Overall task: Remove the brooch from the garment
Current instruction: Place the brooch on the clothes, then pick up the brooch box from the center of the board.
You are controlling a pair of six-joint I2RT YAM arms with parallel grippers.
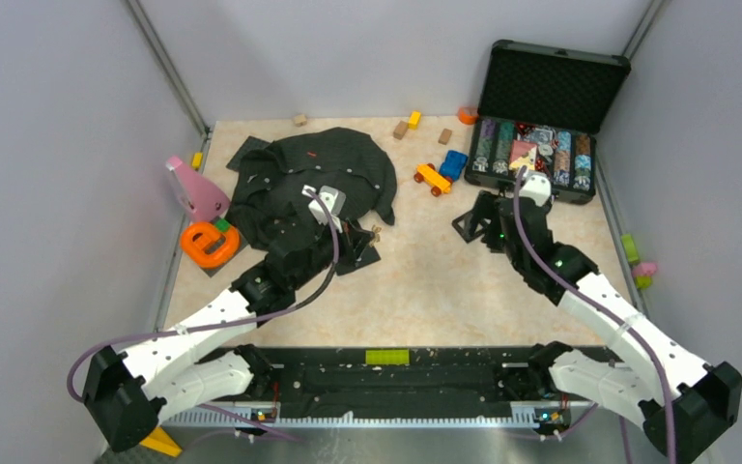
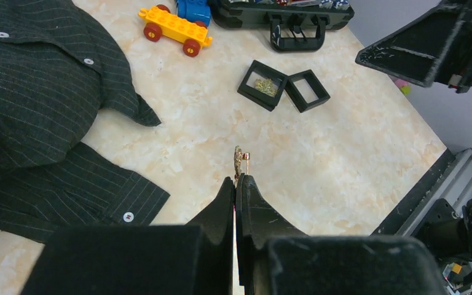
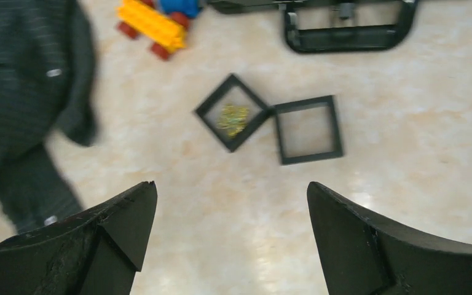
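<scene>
Where the left gripper [image 2: 236,183] presses its jaws together, the brooch [image 2: 240,161] juts from their very tip. It is clamped by its lower end over bare table [image 2: 356,153], clear of the garment [image 2: 31,80] lying to the left. Farther off sit two black square boxes [image 2: 250,77], one with gold bits inside. The right gripper [image 3: 232,190] hangs above them, jaws wide apart. Beyond stands a yellow toy car [image 2: 173,27].

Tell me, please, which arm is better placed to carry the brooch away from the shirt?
Probably left: the left gripper is shut on the brooch, already clear of the garment, while the right gripper hangs open and empty over the two black boxes.
</scene>
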